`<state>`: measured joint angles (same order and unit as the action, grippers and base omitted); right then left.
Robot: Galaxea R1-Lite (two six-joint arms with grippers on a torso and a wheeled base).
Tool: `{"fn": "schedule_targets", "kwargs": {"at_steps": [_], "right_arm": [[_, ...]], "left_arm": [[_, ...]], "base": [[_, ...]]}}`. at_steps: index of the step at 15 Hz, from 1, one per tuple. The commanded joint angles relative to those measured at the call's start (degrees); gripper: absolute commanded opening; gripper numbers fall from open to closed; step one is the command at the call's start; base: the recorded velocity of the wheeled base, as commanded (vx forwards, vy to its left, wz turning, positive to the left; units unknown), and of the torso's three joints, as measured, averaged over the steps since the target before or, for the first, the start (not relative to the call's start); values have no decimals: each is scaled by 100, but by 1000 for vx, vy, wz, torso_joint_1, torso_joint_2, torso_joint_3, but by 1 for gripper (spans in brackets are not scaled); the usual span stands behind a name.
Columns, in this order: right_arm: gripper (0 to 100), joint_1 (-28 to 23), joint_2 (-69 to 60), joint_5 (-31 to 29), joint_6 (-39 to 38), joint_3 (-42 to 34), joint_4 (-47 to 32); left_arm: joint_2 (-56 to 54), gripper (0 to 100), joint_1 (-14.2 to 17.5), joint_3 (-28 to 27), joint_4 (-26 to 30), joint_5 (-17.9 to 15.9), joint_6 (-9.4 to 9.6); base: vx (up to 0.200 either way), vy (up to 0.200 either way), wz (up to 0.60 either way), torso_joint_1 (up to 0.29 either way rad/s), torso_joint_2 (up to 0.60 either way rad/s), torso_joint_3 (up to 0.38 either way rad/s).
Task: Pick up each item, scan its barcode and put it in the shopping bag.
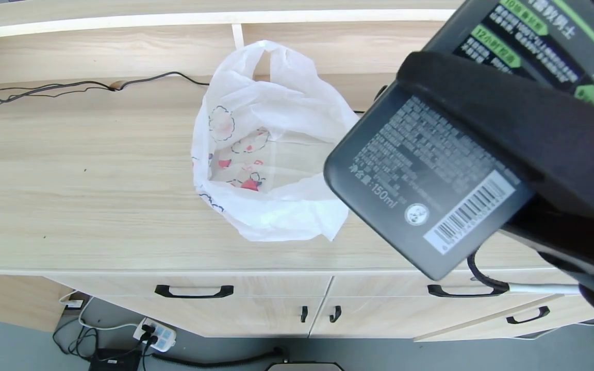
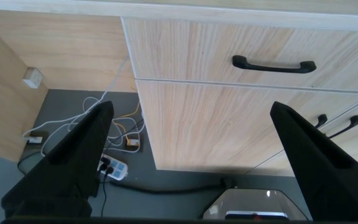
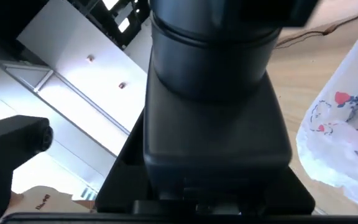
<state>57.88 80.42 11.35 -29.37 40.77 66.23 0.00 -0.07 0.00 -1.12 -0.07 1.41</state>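
A black bottle [image 1: 421, 170] with white print and a barcode label [image 1: 469, 211] is held up close in the head view, at the right, above the counter's front edge. My right gripper [image 1: 488, 139] is shut on it, one black finger [image 1: 524, 134] lying across its back. In the right wrist view the black bottle [image 3: 210, 124] sits between the jaws, its round cap end up. The white shopping bag [image 1: 271, 149] stands open on the wooden counter [image 1: 80, 180], left of the bottle, also seen as the bag [image 3: 347, 137]. My left gripper [image 2: 191, 109] hangs open and empty below the counter, facing the drawers.
Black cables [image 1: 70, 87] run along the counter's back left. Drawer fronts with black handles [image 1: 194, 292] lie under the counter edge, and one drawer handle [image 2: 273, 65] faces the left gripper. A power strip [image 1: 158, 334] with cords sits on the floor.
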Motion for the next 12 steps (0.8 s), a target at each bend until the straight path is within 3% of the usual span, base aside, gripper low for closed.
{"fn": "schedule_targets", "kwargs": {"at_steps": [1, 2, 3, 5, 7, 10, 12], "right_arm": [[0, -682, 474, -151, 1038, 19, -207], [0, -1534, 808, -142, 2576, 89, -277], [0, -2220, 1116, 16, 3552, 476, -269], [0, -2747, 1397, -98, 4167, 1153, -304], [0, -3336, 1661, -177, 5433, 1443, -233], [0, -3644, 1766, 517, 6487, 1311, 92], [0, -4118, 2030, 1317, 7366, 1276, 1015]], "left_arm": [[9, 100, -1, 0, -2, -1, -1], [9, 100, -1, 0, -2, -1, -1], [9, 100, -1, 0, -2, -1, -1], [9, 100, -1, 0, -2, -1, -10], [9, 100, -1, 0, -11, -1, -10], [9, 100, -1, 0, -2, -1, -1], [9, 100, -1, 0, -2, -1, -1]], "base": [[0, 0, 0, 0, 0, 0], [0, 0, 0, 0, 0, 0], [0, 0, 0, 0, 0, 0], [0, 0, 0, 0, 0, 0], [0, 0, 0, 0, 0, 0], [0, 0, 0, 0, 0, 0], [0, 0, 0, 0, 0, 0]]}}
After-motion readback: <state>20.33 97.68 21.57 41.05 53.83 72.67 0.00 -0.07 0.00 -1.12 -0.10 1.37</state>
